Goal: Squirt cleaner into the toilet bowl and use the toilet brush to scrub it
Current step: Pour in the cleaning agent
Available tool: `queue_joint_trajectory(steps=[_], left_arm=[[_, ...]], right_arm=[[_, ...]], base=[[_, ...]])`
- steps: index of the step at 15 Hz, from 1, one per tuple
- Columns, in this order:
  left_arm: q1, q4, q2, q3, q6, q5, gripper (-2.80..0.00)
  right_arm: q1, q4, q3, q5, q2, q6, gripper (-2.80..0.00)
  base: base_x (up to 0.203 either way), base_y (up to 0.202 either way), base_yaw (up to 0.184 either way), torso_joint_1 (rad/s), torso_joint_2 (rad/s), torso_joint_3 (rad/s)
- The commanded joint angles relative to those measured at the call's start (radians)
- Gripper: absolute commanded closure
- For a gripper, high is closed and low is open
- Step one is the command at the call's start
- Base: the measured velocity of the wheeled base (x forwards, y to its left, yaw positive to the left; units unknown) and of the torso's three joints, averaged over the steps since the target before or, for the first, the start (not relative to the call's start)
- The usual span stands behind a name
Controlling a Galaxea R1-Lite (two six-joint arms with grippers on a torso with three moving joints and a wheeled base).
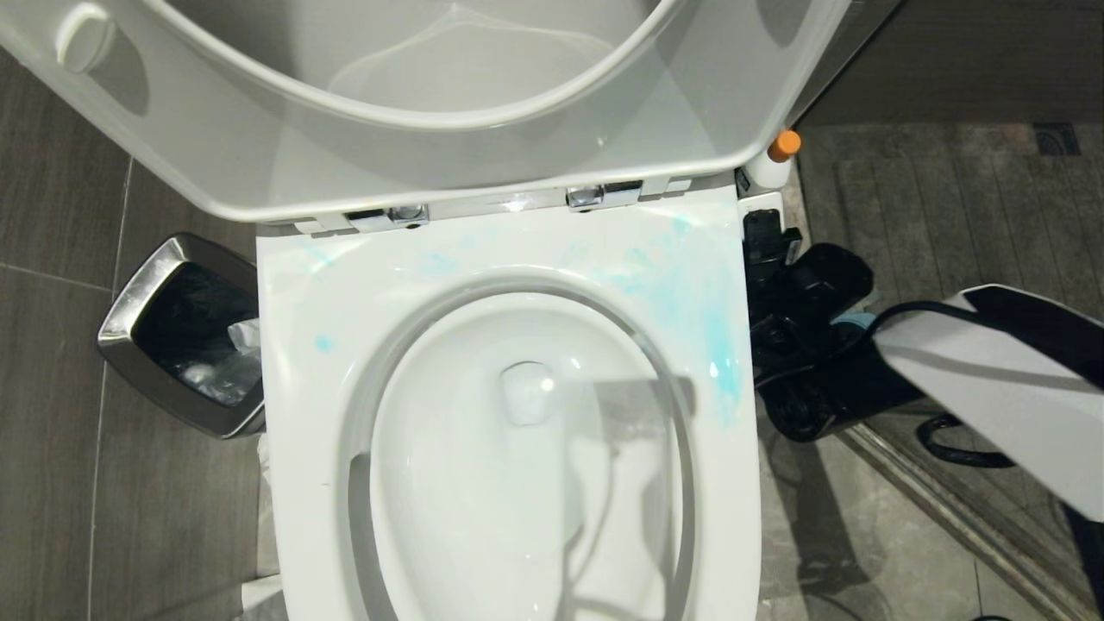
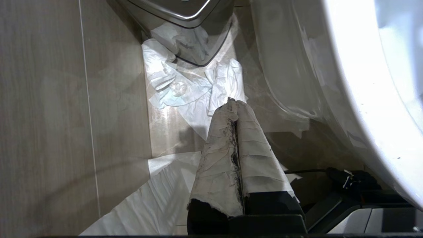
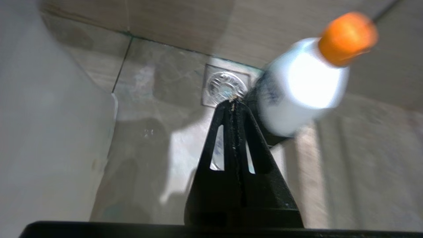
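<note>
Black and pressed together, the fingers of the right gripper point(image 3: 233, 103) held nothing; the cleaner point(image 3: 305, 82) stood just beside their tips, seemingly untouched, though blur made that hard to judge. From the head view, that bottle stood on the floor at the right rear corner of the toilet bowl point(image 1: 517, 448). Beside the bowl's other flank, the left gripper point(image 2: 235, 103) hung with its paper-wrapped fingers together.

Right arm, white-and-black shelled, reaches in low from the right, its black slotted right gripper point(image 3: 233, 105) pressed shut and empty; paper-wrapped left gripper point(image 2: 235, 106) hangs low, likewise shut tip to tip, holding nothing.
</note>
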Motion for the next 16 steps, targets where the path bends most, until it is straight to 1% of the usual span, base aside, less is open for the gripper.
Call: queue_joint_trajectory(steps=[1,3,5,7,8,9,11,12,14,16], left_arm=[[0.0,0.0,0.0,0.0,0.001,0.0,0.0],[0.0,0.0,0.0,0.0,0.001,0.0,0.0],[0.0,0.001,0.0,0.0,0.001,0.0,0.0],[0.0,0.001,0.0,0.0,0.001,0.0,0.0],[0.0,0.0,0.0,0.0,0.001,0.0,0.0],[0.0,0.0,0.0,0.0,0.001,0.0,0.0],[0.0,0.0,0.0,0.0,0.001,0.0,0.0],[0.0,0.0,0.0,0.0,0.001,0.0,0.0],[0.0,0.0,0.0,0.0,0.001,0.0,0.0],[0.0,0.0,0.0,0.0,0.001,0.0,0.0]], right_arm=[[0.033,0.041,0.235,-0.013,-0.313,-0.006,0.0],[0.043,0.125,0.412,-0.03,-0.528,-0.012,0.0],[0.045,0.185,0.567,-0.065,-0.719,-0.017,0.0],[0.044,0.233,0.722,-0.092,-0.874,-0.036,0.0],[0.029,0.253,0.784,-0.106,-0.927,-0.054,0.0],[-0.011,0.266,0.808,-0.115,-0.951,-0.076,0.0],[-0.101,0.282,0.777,-0.119,-0.951,-0.109,0.0],[-0.147,0.305,0.73,-0.12,-0.951,-0.121,0.0],[-0.208,0.365,0.62,-0.118,-0.952,-0.129,0.0],[-0.232,0.418,0.541,-0.101,-0.967,-0.128,0.0]], base=[[0.0,0.0,0.0,0.0,0.0,0.0],[0.0,0.0,0.0,0.0,0.0,0.0],[0.0,0.0,0.0,0.0,0.0,0.0],[0.0,0.0,0.0,0.0,0.0,0.0],[0.0,0.0,0.0,0.0,0.0,0.0],[0.0,0.0,0.0,0.0,0.0,0.0],[0.0,0.0,0.0,0.0,0.0,0.0],[0.0,0.0,0.0,0.0,0.0,0.0],[0.0,0.0,0.0,0.0,0.0,0.0],[0.0,0.0,0.0,0.0,0.0,0.0]])
